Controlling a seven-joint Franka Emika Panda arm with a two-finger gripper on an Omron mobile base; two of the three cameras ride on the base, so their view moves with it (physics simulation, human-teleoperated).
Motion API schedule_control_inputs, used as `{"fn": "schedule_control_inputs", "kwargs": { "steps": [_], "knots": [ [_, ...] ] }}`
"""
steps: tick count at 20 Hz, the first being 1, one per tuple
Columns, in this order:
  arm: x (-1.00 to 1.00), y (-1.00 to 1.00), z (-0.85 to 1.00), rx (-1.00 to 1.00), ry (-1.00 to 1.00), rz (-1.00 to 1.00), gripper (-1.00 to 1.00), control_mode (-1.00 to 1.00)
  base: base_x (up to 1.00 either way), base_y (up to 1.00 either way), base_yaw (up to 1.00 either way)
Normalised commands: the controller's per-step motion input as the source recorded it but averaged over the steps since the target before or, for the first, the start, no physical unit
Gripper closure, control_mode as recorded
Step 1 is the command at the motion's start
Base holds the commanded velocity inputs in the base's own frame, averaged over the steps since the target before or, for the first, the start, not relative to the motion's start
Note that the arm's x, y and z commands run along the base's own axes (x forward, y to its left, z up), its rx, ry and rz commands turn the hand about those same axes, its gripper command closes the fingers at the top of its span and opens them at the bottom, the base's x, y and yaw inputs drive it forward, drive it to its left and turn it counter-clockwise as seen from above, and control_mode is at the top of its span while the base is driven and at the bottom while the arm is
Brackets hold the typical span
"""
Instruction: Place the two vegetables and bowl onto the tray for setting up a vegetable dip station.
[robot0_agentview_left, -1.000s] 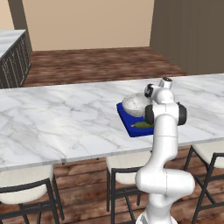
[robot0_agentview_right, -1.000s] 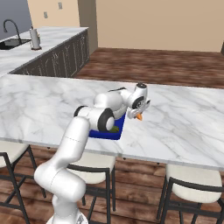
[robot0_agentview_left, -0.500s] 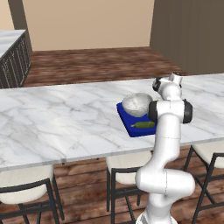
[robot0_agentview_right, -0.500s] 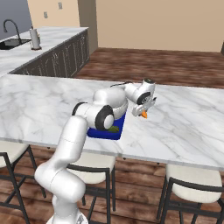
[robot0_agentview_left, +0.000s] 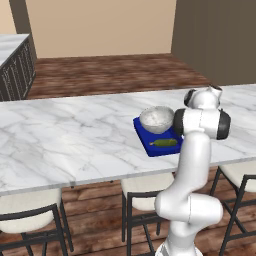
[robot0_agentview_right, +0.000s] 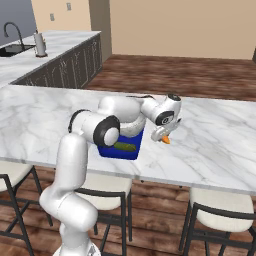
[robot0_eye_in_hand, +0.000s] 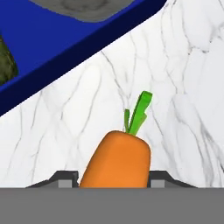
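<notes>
Bowl (robot0_agentview_left: 156, 119) and green vegetable (robot0_agentview_left: 165, 142) on tray (robot0_agentview_left: 145, 135)

My white arm rises from the base, bends at a dark-banded elbow and reaches forward over the worktop (robot0_agentview_right: 210, 145). In the right base view the forearm stretches to the right, with the wrist turned so that my hand (robot0_agentview_right: 163, 136) points downward. In the left base view the upper links stand tall at the right, and the wrist sits behind the dark elbow joint. My hand is closed around the carrot (robot0_eye_in_hand: 116, 161). In the hand view its two dark finger tips (robot0_eye_in_hand: 65, 179) press against the carrot's orange body from either side, with the green stalk pointing away from me. The carrot hangs from my hand just above the worktop.
</notes>
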Motion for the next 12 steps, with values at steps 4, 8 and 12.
{"fn": "schedule_control_inputs", "kwargs": {
  "steps": [4, 8, 12],
  "knots": [
    [-0.72, 0.09, 0.0, 0.0, 0.0, 0.14, 1.0, -1.0, 0.0, 0.0, 0.0],
    [-0.24, 0.17, 0.04, 0.0, 0.0, 0.24, 1.0, -1.0, 0.0, 0.0, 0.0],
    [-0.04, 0.1, 0.22, 0.0, 0.0, 0.26, 1.0, -1.0, 0.0, 0.0, 0.0]
  ]
}}
